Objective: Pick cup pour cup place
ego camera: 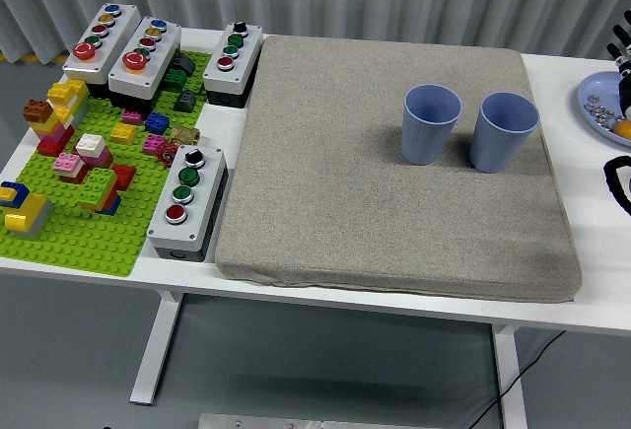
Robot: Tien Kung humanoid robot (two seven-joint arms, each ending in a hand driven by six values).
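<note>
Two light blue ribbed cups stand upright side by side on the far right part of a grey fabric mat [375,202]. The left cup [431,123] and the right cup [504,130] are a small gap apart, and I cannot see anything inside them. Only a sliver of my right hand [622,49] shows at the picture's right edge, over a blue plate and well to the right of both cups. A black part of that arm [618,180] shows lower on the same edge. My left arm is out of view.
A blue plate [592,84] with small metal pieces and something orange sits at the far right. On the left lie a green baseplate [84,237] with toy bricks and several grey push-button boxes, one [187,202] right beside the mat.
</note>
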